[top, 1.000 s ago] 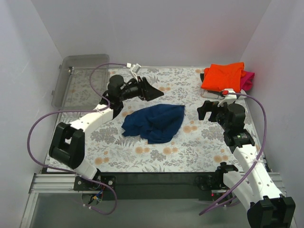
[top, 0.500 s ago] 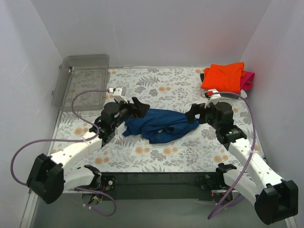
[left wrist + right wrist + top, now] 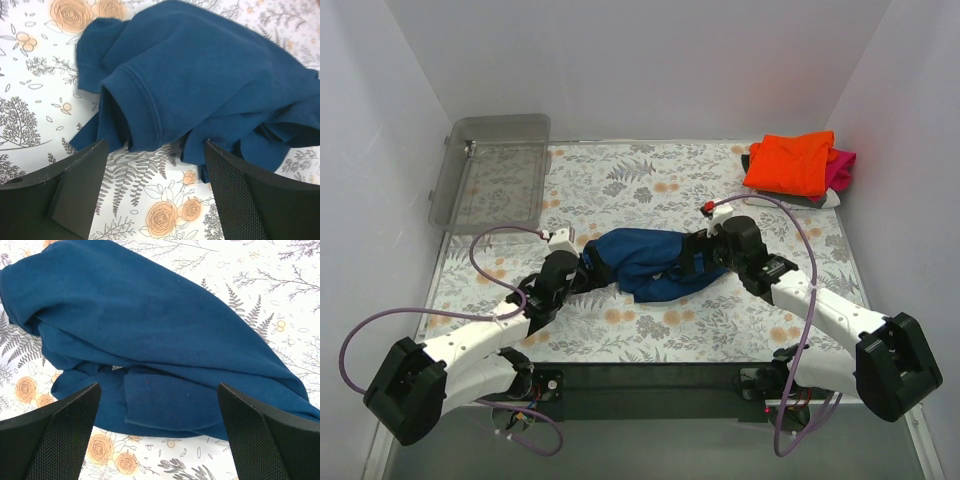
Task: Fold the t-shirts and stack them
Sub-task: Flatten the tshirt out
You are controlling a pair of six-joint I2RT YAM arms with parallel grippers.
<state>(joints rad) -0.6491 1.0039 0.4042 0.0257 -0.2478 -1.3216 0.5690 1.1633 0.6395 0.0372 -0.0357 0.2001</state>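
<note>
A crumpled navy blue t-shirt (image 3: 650, 262) lies in a heap at mid-table. My left gripper (image 3: 588, 277) is low at its left end, open. In the left wrist view the shirt (image 3: 200, 80) shows a ribbed hem just ahead of that gripper (image 3: 156, 165), with only tablecloth between the fingers. My right gripper (image 3: 698, 258) is open at the shirt's right end. From the right wrist, a flat fold of the shirt (image 3: 150, 330) sits between that gripper's (image 3: 157, 390) fingers, ungripped. Folded orange (image 3: 790, 162), magenta (image 3: 842, 168) and greyish (image 3: 825, 200) t-shirts are stacked at the back right.
A clear plastic bin (image 3: 490, 170) stands at the back left corner. A floral tablecloth (image 3: 650, 180) covers the table, and white walls close it in on three sides.
Both arms have swung in and down to the navy shirt, the left from behind it, the right from its right. The shirt now lies longer and narrower.
</note>
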